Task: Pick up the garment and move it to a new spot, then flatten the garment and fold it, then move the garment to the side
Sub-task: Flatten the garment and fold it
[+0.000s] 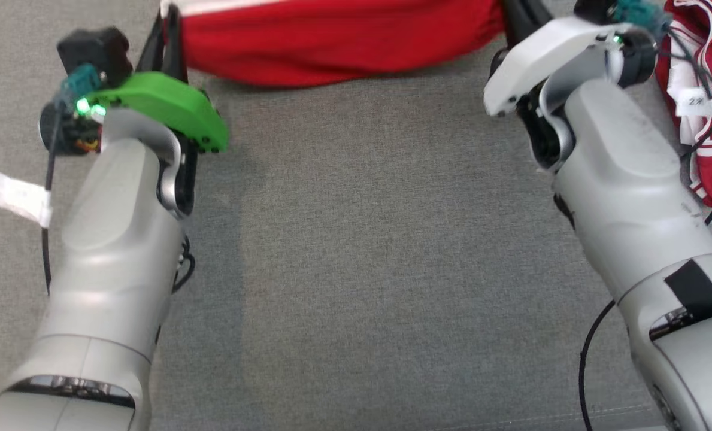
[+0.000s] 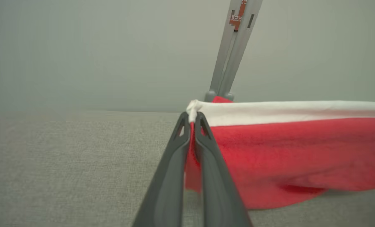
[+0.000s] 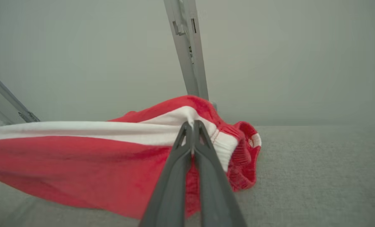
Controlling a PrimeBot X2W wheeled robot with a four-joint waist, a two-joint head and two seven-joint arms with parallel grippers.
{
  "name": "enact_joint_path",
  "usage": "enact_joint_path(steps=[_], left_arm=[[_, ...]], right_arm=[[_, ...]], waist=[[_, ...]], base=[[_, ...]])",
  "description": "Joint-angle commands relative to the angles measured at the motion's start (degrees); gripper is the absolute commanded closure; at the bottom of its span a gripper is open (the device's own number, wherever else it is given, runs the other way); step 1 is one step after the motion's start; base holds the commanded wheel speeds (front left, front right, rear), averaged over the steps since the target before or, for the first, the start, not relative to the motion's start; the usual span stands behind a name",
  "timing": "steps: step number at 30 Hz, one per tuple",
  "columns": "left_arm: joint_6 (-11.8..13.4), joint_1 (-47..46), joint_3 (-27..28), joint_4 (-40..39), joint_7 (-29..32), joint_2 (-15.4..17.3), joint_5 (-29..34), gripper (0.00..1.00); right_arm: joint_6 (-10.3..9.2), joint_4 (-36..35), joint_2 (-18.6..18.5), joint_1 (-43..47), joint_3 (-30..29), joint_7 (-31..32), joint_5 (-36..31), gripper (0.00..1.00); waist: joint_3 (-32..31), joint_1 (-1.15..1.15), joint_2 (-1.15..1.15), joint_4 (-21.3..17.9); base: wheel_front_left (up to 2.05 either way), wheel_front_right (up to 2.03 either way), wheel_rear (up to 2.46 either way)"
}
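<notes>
Rising from the bottom of the head view, the left forearm point(image 1: 110, 251) and the right forearm point(image 1: 625, 197) reach forward over a gray woven surface point(image 1: 356, 269). A black cable point(image 1: 589, 359) loops beside the right forearm. A white tag is fixed to a cable at the outer side of the left forearm, whose wrist carries a green cover point(image 1: 164, 108).

Farther on, the left gripper point(image 2: 192, 117) is pinched tight on the garment point(image 2: 285, 151) — its dark fingers meet on the white band at the garment's left end, with red fabric showing between them. The right gripper point(image 3: 192, 124) is clamped the same way on the white band, toward the other end. Between the two, the garment hangs stretched like a red sling, white band uppermost. Its lower edge sags to the surface or just above it; I cannot tell which.

Past the right gripper another garment lies bunched on the surface, red with white stripes and a label point(image 1: 694, 100). In the head view the right wrist and its wires partly hide it.

Behind the garment a gray metal post point(image 2: 234, 47) rises against a pale wall point(image 2: 80, 47) — each gripper's fingers block part of the fabric from its own camera.
</notes>
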Motion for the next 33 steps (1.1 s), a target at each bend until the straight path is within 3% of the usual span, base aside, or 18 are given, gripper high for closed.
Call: enact_joint_path(steps=[1, 5, 15, 22, 28, 33], left_arm=[[0.0, 1.5, 1.0, 0.3, -0.2, -0.1, 0.4, 1.0], [-0.7, 7.1, 2.5, -0.4, -0.2, -0.9, 2.7, 1.0], [-1.9, 31.0, 9.6, -21.5, -0.2, -1.6, 9.9, 1.0], [-1.1, 49.4, 12.1, -36.0, -0.2, -1.7, 12.4, 1.0], [-0.2, 58.6, 11.3, -44.0, 0.0, -1.7, 12.9, 1.0], [0.3, 61.0, 10.9, -49.3, 1.5, -0.9, 13.0, 1.0]], right_arm=[[-0.13, 0.9, 0.0, 1.8, 0.8, -0.6, 0.8, 1.0], [-0.12, -1.5, 0.5, 7.3, 2.2, -1.1, 3.4, 1.0], [-0.13, -27.2, -2.8, 34.3, -0.2, -1.1, 2.8, 1.0], [-0.2, -43.5, -3.1, 55.6, -6.2, -1.1, -0.3, 1.0], [-0.2, -52.8, -2.1, 67.4, -8.6, -0.2, -2.2, 1.0], [-0.2, -59.3, -1.2, 71.9, -10.1, 2.9, -3.4, 1.0]], waist=[[0.2, 0.0, 0.0, 0.0], [-0.2, 0.0, 0.0, 0.1], [-5.6, 0.0, 0.0, -0.5], [-10.6, 0.0, 0.0, 0.7], [-12.3, 0.0, 0.0, 1.3], [-12.1, 0.0, 0.0, 0.9]], base=[[0.0, 0.0, 0.0], [0.0, 0.0, 0.0], [0.0, 0.0, 0.0], [0.0, 0.0, 0.0], [0.0, 0.0, 0.0], [0.0, 0.0, 0.0]])
